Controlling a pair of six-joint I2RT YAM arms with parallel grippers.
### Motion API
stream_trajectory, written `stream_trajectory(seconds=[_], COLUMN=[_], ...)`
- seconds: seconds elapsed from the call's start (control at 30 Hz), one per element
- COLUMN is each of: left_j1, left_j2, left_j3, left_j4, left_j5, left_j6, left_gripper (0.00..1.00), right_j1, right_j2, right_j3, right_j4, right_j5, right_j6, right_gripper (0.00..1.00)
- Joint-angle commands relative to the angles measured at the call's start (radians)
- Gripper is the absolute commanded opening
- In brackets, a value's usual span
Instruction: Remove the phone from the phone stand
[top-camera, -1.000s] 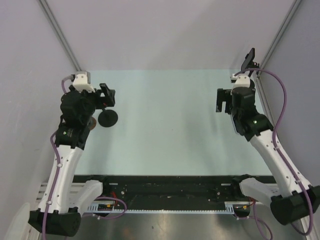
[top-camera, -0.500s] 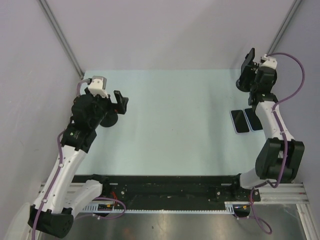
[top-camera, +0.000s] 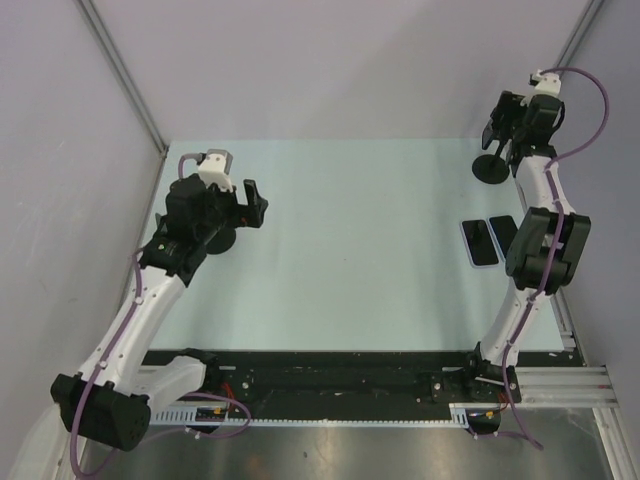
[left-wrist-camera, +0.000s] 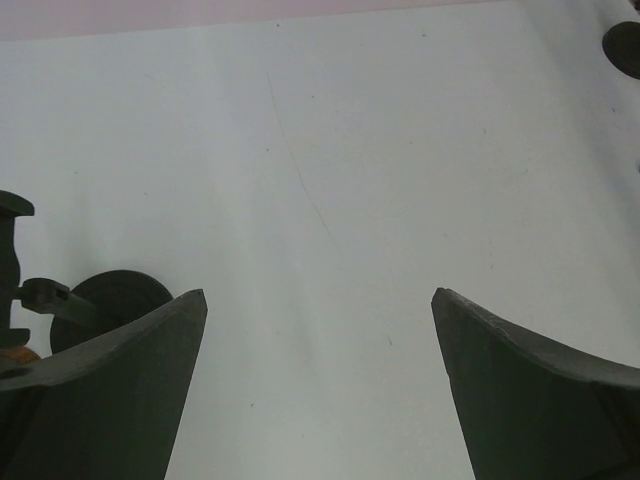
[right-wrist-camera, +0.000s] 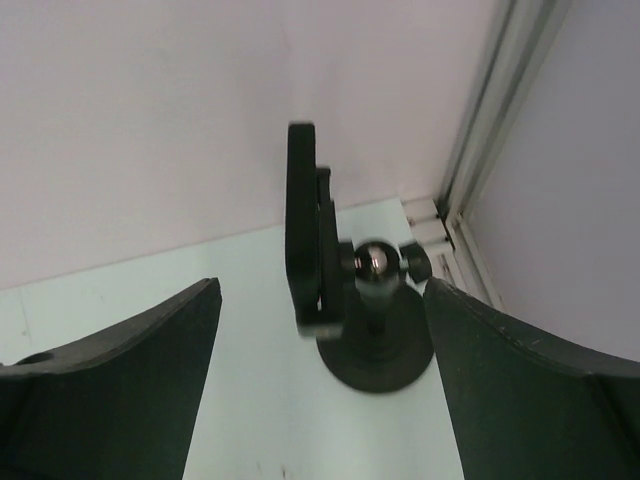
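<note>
A black phone stand with a round base and ball joint stands in the far right corner, holding a dark phone upright and edge-on to the right wrist camera. My right gripper is open, a finger on each side of the stand and phone, touching neither. In the top view the right gripper hovers over that stand's base. My left gripper is open and empty above the table, also in its wrist view. A second stand sits by it, partly hidden.
Two phones lie flat on the table at the right, beside the right arm. The back wall and a metal corner post are close behind the right stand. The second stand's base shows at the left.
My right arm has swung from above the flat phones out to the far right corner, over the stand. My left gripper has moved right and away from the left stand.
</note>
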Motion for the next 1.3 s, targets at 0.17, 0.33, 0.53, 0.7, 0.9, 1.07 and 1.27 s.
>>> stream_trajectory(seconds=[0.17,0.33,0.53,0.7,0.9,1.07,1.27], left_j1=[-0.004,0.002,0.003,0.005,0.003,0.003,0.005], left_j2=[0.071,0.085,0.072,0.043,-0.009,-0.043,-0.069], left_j3=[-0.012,-0.012,-0.013,-0.013,-0.015,-0.012,-0.012], left_j4=[0.021,0.021,0.021,0.021,0.023,0.021,0.026], left_j5=[0.046,0.046,0.038,0.029,0.029,0.035,0.083], left_j6=[0.021,0.025,0.031,0.033,0.034,0.033,0.037], left_gripper=[1.0,1.0,1.0,1.0,1.0,1.0,1.0], right_j1=[0.006,0.012,0.025,0.061,0.172,0.319,0.489], right_j2=[0.26,0.313,0.28,0.198,0.008,-0.132,-0.301], right_j3=[0.337,0.418,0.4,0.319,0.132,-0.009,-0.233], right_j4=[-0.032,-0.05,-0.054,-0.052,-0.023,-0.026,0.012], right_j5=[-0.04,-0.051,-0.08,-0.132,-0.241,-0.36,-0.514], right_j6=[-0.028,-0.054,-0.092,-0.138,-0.158,-0.161,-0.165], right_gripper=[0.79,0.6,0.13,0.0,0.0,0.0,0.0])
